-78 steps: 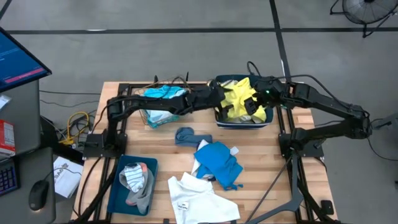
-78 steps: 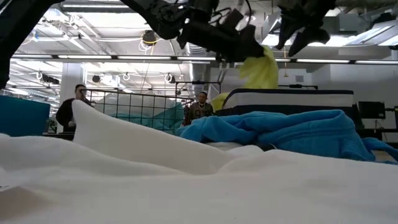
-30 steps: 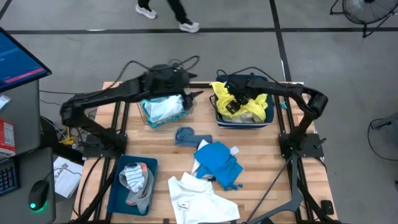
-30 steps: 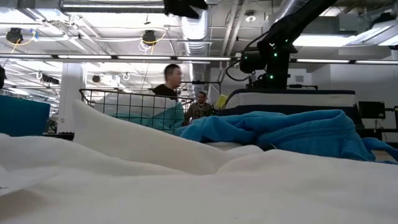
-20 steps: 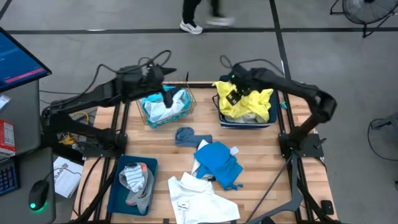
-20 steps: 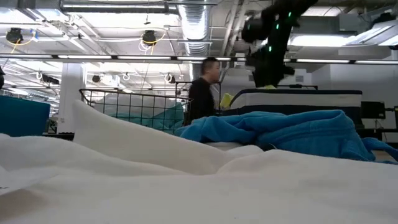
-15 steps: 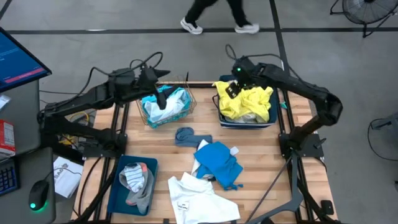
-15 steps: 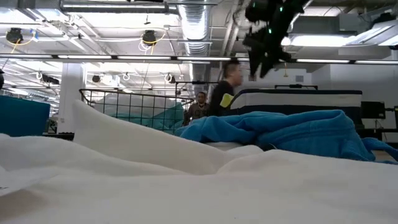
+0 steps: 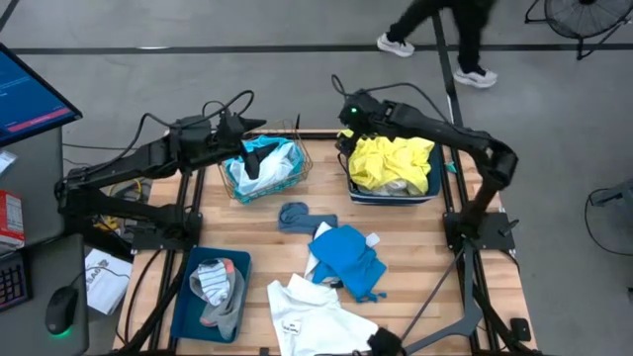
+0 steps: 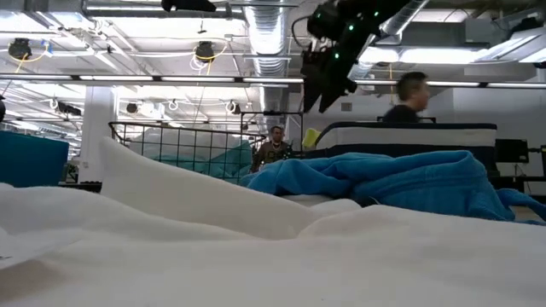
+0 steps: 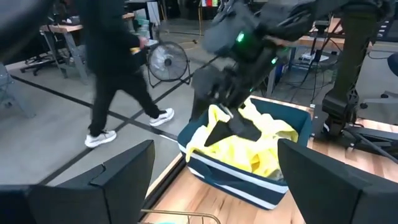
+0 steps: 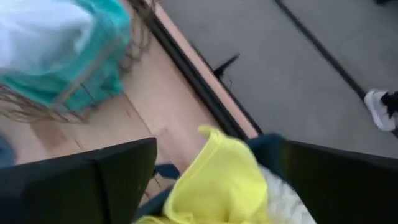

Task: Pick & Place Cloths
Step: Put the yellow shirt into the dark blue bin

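Note:
A yellow cloth [image 9: 391, 161] lies heaped in the dark blue bin [image 9: 431, 178] at the table's far right. My right gripper [image 9: 346, 136] hovers open over that bin's far-left corner, with a peak of the yellow cloth [image 12: 217, 177] below its spread fingers. My left gripper [image 9: 253, 158] is open above the copper wire basket [image 9: 297, 176], which holds teal and white cloths [image 9: 269, 158]. On the table lie a grey-blue sock [image 9: 294, 215], a teal-blue cloth [image 9: 348, 259] and a white cloth [image 9: 316, 316]. Striped and grey socks [image 9: 218, 285] fill a near-left blue bin.
A person walks past beyond the table's far edge [image 9: 445, 20]; another stands in the room behind [image 10: 275, 147]. Bare wood shows between the basket and the yellow cloth's bin [image 9: 324, 178]. A monitor and desk clutter stand left of the table [image 9: 30, 99].
My right gripper rose out of the yellow cloth's bin and moved toward its far-left corner; the yellow cloth now lies spread in the bin. My left gripper drew back toward the table's left, from the left edge of the yellow cloth's bin to above the basket's middle. A person crossed left to right behind the table.

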{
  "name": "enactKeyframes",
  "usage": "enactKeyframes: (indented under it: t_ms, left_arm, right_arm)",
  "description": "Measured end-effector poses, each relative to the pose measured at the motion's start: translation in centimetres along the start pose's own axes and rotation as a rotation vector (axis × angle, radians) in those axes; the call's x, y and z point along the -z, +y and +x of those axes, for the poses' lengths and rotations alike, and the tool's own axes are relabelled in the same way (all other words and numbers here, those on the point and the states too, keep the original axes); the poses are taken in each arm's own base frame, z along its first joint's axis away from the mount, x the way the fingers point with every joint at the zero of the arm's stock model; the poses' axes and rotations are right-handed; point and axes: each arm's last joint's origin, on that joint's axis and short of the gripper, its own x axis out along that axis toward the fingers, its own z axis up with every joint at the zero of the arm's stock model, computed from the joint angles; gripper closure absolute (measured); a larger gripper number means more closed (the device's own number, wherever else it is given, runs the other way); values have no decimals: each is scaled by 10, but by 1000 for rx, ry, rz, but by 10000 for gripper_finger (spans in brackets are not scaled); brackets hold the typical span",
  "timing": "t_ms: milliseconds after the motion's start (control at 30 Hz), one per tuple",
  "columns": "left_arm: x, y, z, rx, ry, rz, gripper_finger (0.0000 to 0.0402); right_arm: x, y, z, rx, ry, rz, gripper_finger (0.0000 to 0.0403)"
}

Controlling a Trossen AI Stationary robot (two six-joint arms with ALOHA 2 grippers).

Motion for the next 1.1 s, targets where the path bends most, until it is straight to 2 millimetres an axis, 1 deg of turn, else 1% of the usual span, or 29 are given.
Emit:
enactKeyframes:
  t_ms: [67,167,267,333,400,467,533,600,633,667,733,833,900,1000,1033,1100]
  left_arm:
    - [0,0,0,0,-1,0,79]
    - [0,0,0,0,4,1,79]
    - [0,0,0,-2,4,1,79]
    - [0,0,0,-3,4,1,79]
    - [0,0,0,-4,4,1,79]
    - [0,0,0,-4,4,1,79]
    - [0,0,0,-4,4,1,79]
    - [0,0,0,-4,4,1,79]
    - [0,0,0,-4,4,1,79]
    - [0,0,0,-4,5,1,79]
    - [0,0,0,-3,5,1,79]
    - [1,0,0,-3,5,1,79]
    - [1,0,0,-3,6,1,79]
    - [1,0,0,-3,6,1,79]
    - [1,0,0,-3,6,1,79]
    - [1,0,0,-3,6,1,79]
  right_arm:
    - [3,-2,14,17,50,-1,61]
    - [9,-5,32,31,116,-5,63]
    - [12,-7,46,37,142,-7,79]
    - [14,-8,50,48,157,-6,101]
    - [13,-6,49,82,150,-16,138]
    - [12,-4,44,107,140,-30,194]
    - [9,-2,36,124,117,-36,268]
    - [8,-2,24,124,106,-38,351]
    - [7,-3,18,124,94,-38,376]
    - [6,-5,12,126,86,-28,385]
    - [8,-9,0,149,96,1,386]
    - [17,-16,-15,196,168,50,399]
    - [25,-19,-19,204,217,86,398]
    - [38,-18,-14,198,262,98,400]
    - [38,-16,-13,178,247,103,401]
    - [32,-12,-14,126,170,122,397]
